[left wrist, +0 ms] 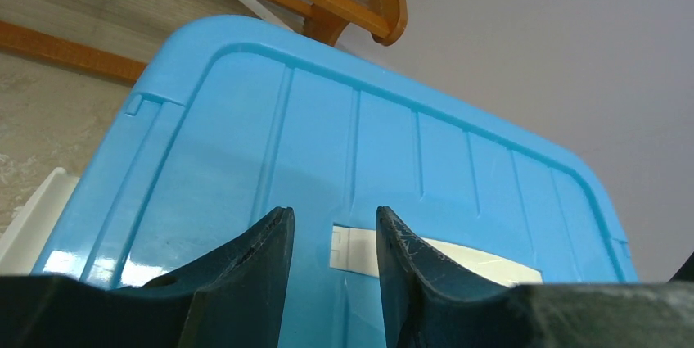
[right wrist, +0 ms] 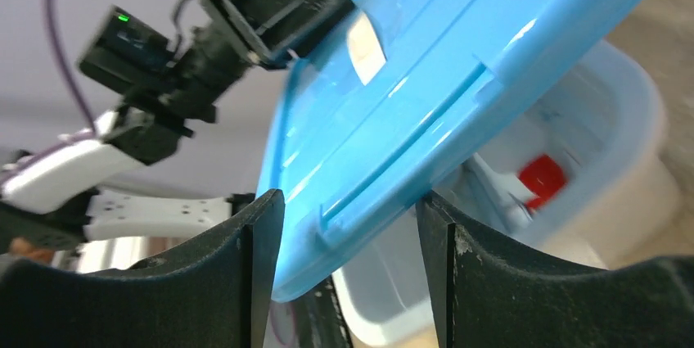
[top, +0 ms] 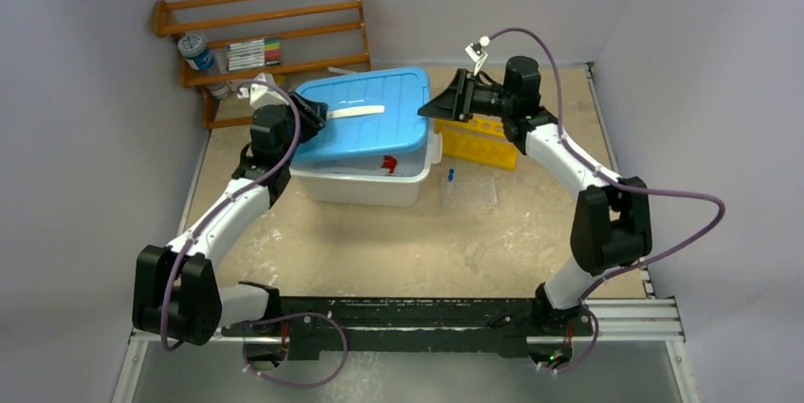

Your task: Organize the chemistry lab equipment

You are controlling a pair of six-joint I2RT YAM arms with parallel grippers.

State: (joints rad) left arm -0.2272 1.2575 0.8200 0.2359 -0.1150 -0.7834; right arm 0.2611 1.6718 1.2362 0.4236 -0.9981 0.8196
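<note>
A white bin carries a blue lid that sits askew, leaving the bin's front rim uncovered. My left gripper is open at the lid's left edge, its jaws just over the lid in the left wrist view. My right gripper is open, its jaws astride the lid's right edge. Inside the bin lies the squeeze bottle, its red cap showing. The round dish in its packet and the thin blue-ended tube lie right of the bin. The tongs are out of view.
A yellow rack lies right of the bin, under my right wrist. A wooden shelf stands at the back left with coloured markers and a blue-topped container. Walls close in at the left, back and right.
</note>
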